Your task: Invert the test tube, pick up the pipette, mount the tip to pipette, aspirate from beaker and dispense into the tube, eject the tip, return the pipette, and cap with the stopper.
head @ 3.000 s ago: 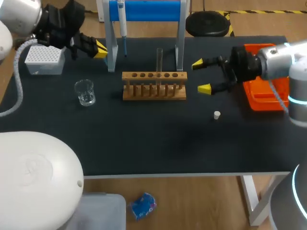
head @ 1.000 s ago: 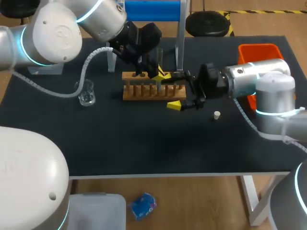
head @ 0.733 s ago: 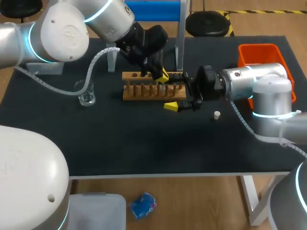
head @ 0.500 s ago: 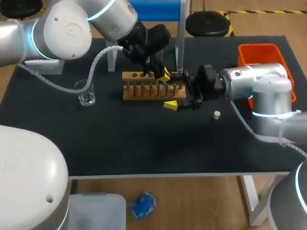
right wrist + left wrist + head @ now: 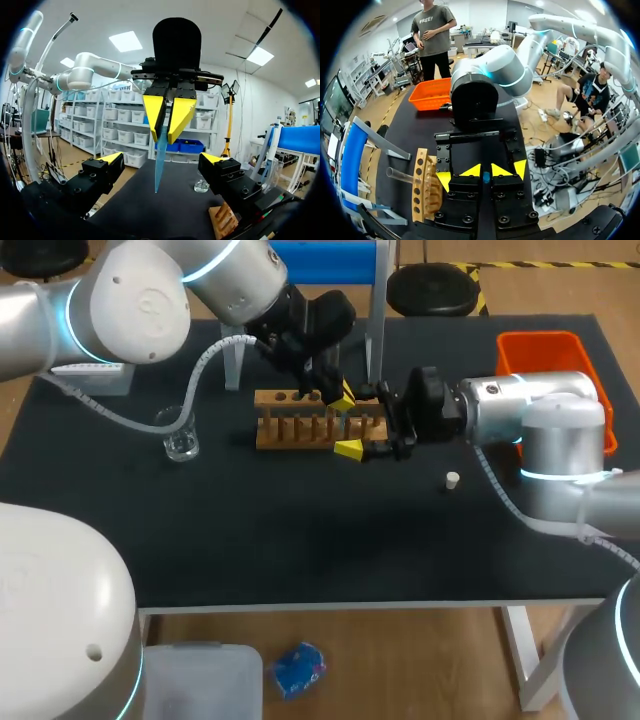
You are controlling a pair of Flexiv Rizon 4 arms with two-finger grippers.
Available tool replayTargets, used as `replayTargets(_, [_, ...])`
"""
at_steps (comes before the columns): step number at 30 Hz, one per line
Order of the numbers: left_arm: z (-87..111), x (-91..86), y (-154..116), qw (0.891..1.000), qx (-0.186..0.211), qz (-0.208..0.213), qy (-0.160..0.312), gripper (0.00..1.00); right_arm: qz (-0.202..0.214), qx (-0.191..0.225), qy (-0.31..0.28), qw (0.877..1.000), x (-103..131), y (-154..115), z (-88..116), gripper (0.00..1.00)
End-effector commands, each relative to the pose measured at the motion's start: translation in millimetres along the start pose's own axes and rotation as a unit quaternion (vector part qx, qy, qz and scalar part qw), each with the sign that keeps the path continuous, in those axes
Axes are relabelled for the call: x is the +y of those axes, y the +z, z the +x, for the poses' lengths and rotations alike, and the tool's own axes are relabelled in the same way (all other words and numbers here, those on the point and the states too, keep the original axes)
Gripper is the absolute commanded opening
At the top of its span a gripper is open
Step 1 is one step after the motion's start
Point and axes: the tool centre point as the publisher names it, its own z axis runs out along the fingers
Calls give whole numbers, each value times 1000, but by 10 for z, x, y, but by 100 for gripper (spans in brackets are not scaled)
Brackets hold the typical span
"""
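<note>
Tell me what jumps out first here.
The two grippers meet tip to tip beside the wooden rack at mid-table. The left gripper pinches a thin blue pointed piece, and the right gripper stands wide open on either side of it. An orange bin sits at the table's right edge.

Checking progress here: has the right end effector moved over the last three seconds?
Yes. The right end effector moved left, from beside the orange bin to the wooden test tube rack's right end.
</note>
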Motion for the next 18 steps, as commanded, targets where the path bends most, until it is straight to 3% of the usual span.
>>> replayTargets(1, [-4,-3,-10,1000,1,-2,-1,0,-2,-12,23,1000,29,34,22,100])
replayTargets(11, [-4,-3,-10,1000,1,-2,-1,0,2,-22,37,999,36,47,31,93])
replayTargets(12, [-4,-3,-10,1000,1,-2,-1,0,6,-26,42,999,31,40,34,90])
replayTargets(13, [-4,-3,-10,1000,1,-2,-1,0,4,-26,44,999,28,35,34,76])
replayTargets(15, [-4,-3,-10,1000,1,-2,-1,0,8,-28,45,999,23,20,37,73])
replayTargets(16, [-4,-3,-10,1000,1,-2,-1,0,8,-29,48,998,17,11,39,60])
replayTargets(18, [-4,-3,-10,1000,1,-2,-1,0,11,-32,49,998,15,-9,46,50])
